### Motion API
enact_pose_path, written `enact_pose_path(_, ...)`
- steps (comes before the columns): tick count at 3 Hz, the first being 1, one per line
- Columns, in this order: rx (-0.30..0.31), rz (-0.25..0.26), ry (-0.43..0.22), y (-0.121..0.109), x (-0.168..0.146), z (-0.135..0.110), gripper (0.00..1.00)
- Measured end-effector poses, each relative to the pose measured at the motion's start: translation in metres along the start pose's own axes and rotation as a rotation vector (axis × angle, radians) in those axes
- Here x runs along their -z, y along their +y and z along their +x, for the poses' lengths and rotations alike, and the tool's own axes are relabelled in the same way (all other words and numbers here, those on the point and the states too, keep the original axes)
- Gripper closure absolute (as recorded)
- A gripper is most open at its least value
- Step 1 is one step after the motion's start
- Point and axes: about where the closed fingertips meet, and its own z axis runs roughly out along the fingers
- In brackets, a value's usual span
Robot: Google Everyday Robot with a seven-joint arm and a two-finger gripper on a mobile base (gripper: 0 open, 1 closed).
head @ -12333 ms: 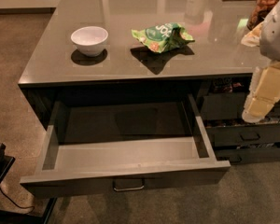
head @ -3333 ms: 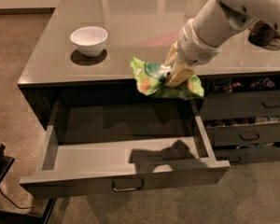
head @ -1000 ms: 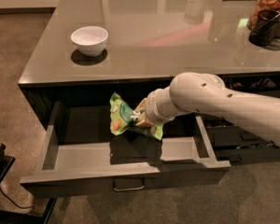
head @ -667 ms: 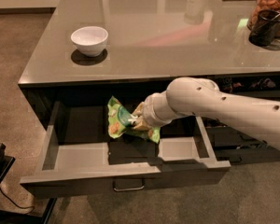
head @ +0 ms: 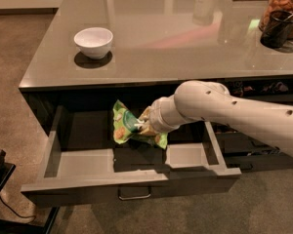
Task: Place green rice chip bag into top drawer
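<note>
Glossy grey counter [head: 185,48], brown floor [head: 19,57]; tool [head: 145,126] with bag [head: 123,128] in open drawer [head: 88,165].

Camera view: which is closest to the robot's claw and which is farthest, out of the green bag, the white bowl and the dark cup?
From the gripper, inside the open top drawer:
1. green rice chip bag, in its grip.
2. white bowl, on the counter, left in view.
3. dark cup, on the counter, far right.

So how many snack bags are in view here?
1: the green rice chip bag, held by the tool within the open top drawer. Others could hide behind the arm.
</note>
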Motion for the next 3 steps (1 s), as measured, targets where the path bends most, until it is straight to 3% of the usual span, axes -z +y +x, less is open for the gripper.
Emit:
enact_pose_path(2,0.0,0.0,0.0,0.0,0.0,0.0,0.11)
enact_pose_path(3,0.0,0.0,0.0,0.0001,-0.0001,-0.0001,0.0)
